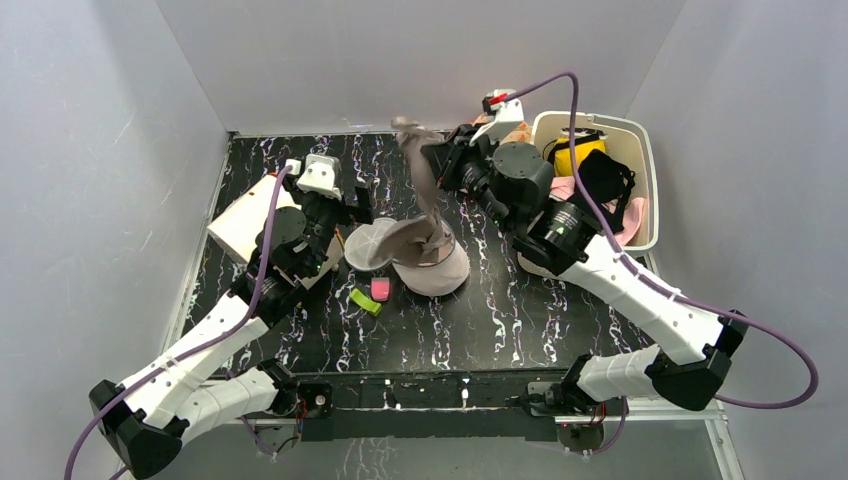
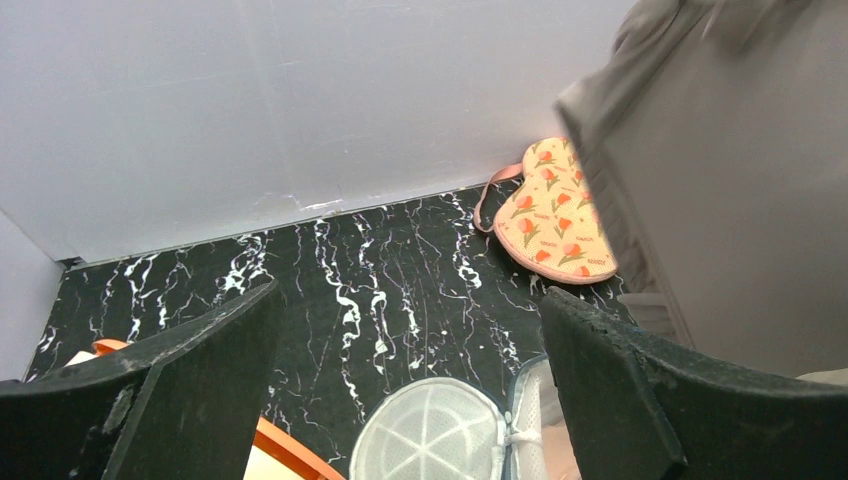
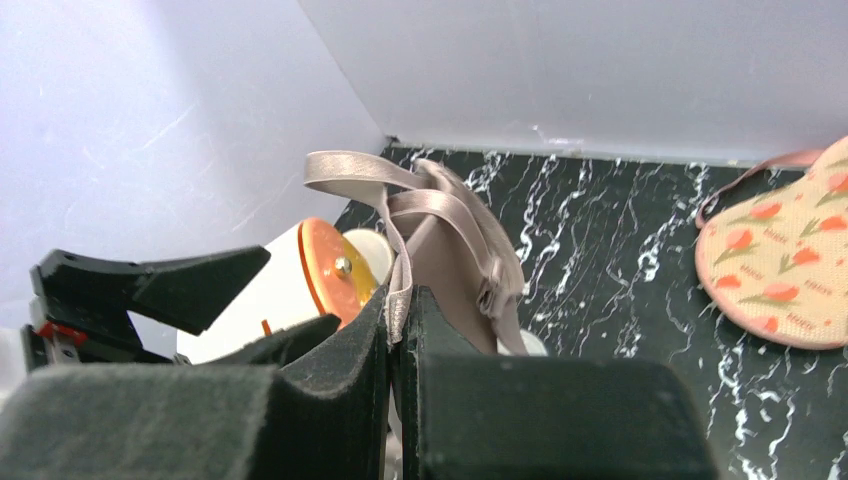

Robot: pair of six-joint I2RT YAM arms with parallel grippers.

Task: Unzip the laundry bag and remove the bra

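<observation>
The laundry bag (image 1: 422, 284) lies unzipped mid-table, its round mesh lid (image 1: 366, 246) flipped open to the left. A taupe bra (image 1: 428, 205) stretches from the bag up to my right gripper (image 1: 434, 156), which is shut on its strap high above the table. In the right wrist view the strap (image 3: 398, 290) is pinched between the pads of the right gripper (image 3: 401, 305). My left gripper (image 1: 352, 212) hovers open just left of the lid. The left wrist view shows that left gripper (image 2: 410, 300) wide apart above the lid (image 2: 430, 436) and the bag's rim (image 2: 530, 405), with the bra (image 2: 740, 190) hanging at right.
A white basket (image 1: 648, 165) with yellow, black and pink clothes stands at the back right. A tulip-print eye mask (image 2: 556, 214) lies near the back wall. A white and orange box (image 1: 242, 222) sits left. A green clip (image 1: 365, 301) and a pink piece (image 1: 381, 289) lie before the bag.
</observation>
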